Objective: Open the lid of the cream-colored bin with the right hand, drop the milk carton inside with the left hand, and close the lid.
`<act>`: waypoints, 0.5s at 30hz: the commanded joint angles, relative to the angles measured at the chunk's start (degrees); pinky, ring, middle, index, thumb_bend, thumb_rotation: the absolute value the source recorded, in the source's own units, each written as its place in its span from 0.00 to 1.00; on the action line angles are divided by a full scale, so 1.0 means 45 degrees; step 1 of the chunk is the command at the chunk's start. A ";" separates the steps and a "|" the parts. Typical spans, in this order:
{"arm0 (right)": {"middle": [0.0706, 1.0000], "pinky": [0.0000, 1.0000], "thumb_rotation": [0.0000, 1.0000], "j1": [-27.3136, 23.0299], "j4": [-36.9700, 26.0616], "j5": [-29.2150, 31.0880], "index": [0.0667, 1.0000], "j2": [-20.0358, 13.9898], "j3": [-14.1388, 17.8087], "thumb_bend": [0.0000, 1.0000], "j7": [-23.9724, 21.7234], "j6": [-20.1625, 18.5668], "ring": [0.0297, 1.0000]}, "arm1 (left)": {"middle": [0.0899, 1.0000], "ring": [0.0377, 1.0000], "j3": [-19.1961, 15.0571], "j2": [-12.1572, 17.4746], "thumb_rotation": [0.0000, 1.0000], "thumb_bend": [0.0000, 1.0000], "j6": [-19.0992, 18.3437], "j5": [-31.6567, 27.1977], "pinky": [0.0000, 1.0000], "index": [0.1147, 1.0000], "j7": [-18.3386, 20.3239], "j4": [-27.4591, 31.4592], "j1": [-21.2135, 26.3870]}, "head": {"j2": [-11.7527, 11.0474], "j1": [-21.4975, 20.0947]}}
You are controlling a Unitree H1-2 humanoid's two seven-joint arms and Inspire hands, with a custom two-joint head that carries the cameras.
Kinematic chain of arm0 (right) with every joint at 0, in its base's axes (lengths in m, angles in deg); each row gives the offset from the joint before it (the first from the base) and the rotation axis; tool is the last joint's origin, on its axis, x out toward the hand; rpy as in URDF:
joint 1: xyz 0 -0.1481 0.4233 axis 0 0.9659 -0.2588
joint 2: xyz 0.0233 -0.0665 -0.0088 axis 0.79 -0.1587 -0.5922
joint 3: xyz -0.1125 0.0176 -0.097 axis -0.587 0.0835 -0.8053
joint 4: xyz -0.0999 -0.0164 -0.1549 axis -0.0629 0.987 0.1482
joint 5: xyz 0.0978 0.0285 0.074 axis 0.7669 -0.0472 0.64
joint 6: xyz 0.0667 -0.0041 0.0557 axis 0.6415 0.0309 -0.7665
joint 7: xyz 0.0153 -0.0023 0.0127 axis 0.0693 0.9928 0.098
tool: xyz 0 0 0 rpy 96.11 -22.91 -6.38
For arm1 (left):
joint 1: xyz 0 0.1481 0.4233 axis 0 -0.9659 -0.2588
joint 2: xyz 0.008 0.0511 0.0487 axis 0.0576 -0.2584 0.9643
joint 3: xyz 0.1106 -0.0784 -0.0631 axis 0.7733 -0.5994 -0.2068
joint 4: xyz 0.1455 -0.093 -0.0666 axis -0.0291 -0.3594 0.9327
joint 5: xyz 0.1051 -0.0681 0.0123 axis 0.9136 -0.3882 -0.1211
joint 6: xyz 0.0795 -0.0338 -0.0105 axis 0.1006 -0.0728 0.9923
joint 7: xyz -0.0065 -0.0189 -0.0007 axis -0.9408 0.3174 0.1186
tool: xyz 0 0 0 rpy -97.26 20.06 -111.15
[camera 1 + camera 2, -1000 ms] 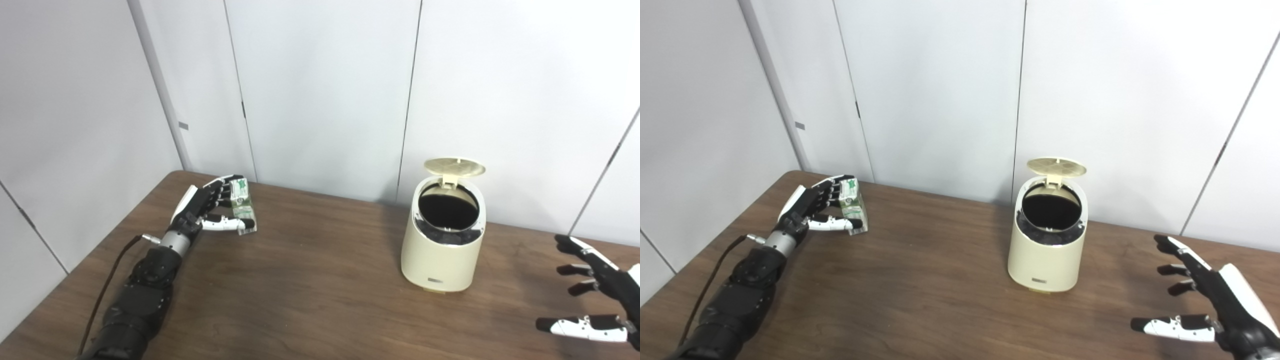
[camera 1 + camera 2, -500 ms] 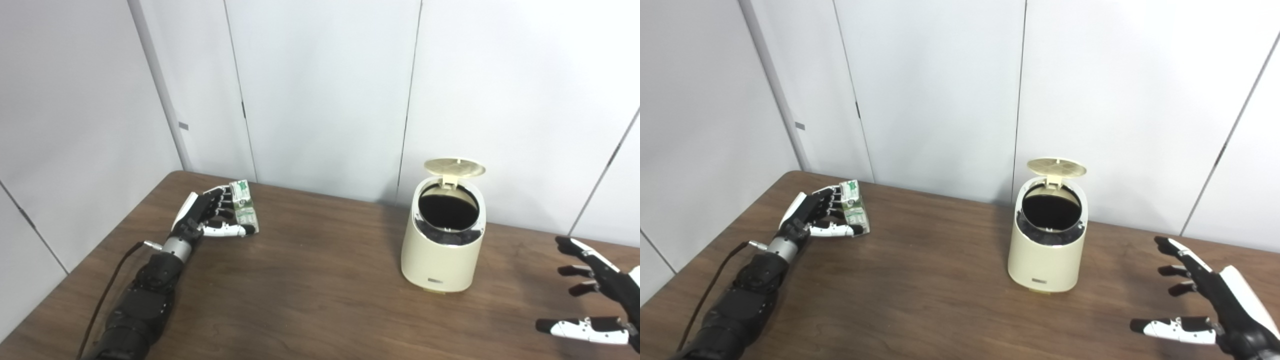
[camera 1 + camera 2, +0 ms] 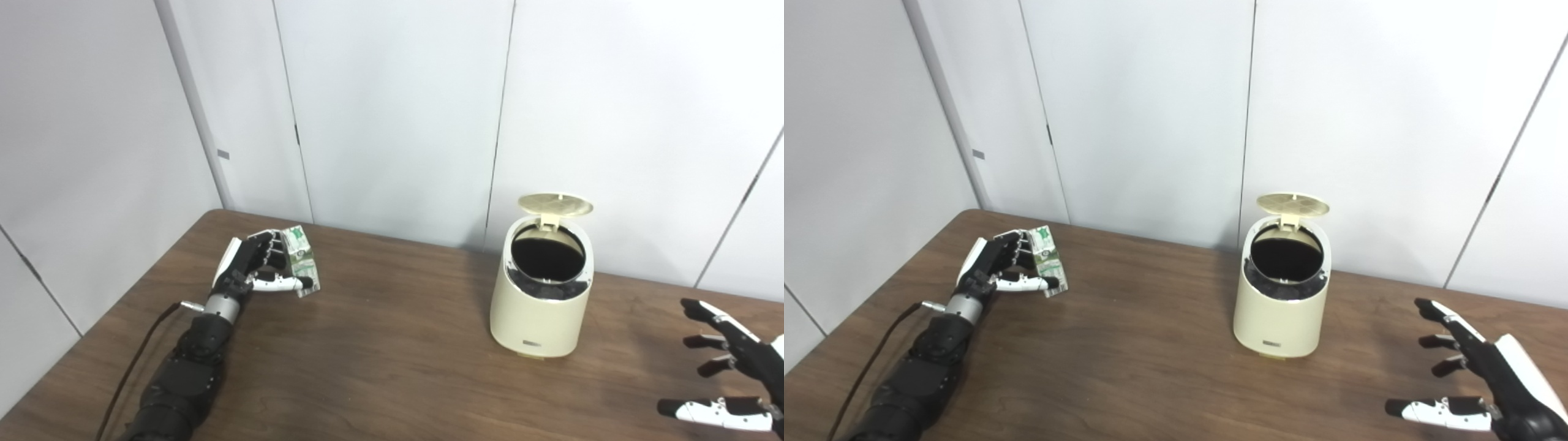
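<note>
A small green-and-white milk carton [image 3: 302,258] sits tilted at the far left of the brown table [image 3: 392,349]. My left hand [image 3: 252,268] is shut on it, fingers behind and thumb across its front. The cream-colored bin [image 3: 541,309] stands right of centre. Its round lid [image 3: 555,204] is swung up at the back, so the dark inside shows. My right hand [image 3: 1479,375] hovers open at the lower right, fingers spread, well clear of the bin.
White wall panels [image 3: 392,110] stand right behind the table's far edge. The table's left edge runs close beside my left forearm [image 3: 184,367]. Bare wood lies between the carton and the bin.
My left hand has tightened on the carton and the carton now leans over more. My right hand has sunk slightly toward the bottom right. The bin and lid are unchanged.
</note>
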 commanded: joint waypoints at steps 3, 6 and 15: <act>0.90 0.57 0.17 -0.0271 -0.0568 0.0106 0.90 -0.0238 0.0254 0.74 0.0124 0.0045 0.76 | 0.55 0.54 0.0069 -0.0003 0.00 0.89 0.0397 0.0368 0.55 0.59 -0.0925 -0.0085 0.0445 | 0.0017 0.0063; 0.89 0.56 0.15 -0.0246 -0.0480 0.0090 0.90 -0.0216 0.0251 0.74 0.0189 0.0220 0.76 | 0.52 0.51 0.0138 -0.0216 0.00 0.87 0.0400 0.0534 0.51 0.57 -0.1547 -0.0118 0.0459 | 0.0017 0.0063; 0.90 0.55 0.13 -0.0256 -0.0539 0.0034 0.90 -0.0083 0.0249 0.74 0.0259 0.0078 0.76 | 0.41 0.44 0.0293 -0.0692 0.00 0.52 0.0401 0.0611 0.42 0.46 -0.2562 -0.0254 0.0561 | 0.0041 0.0011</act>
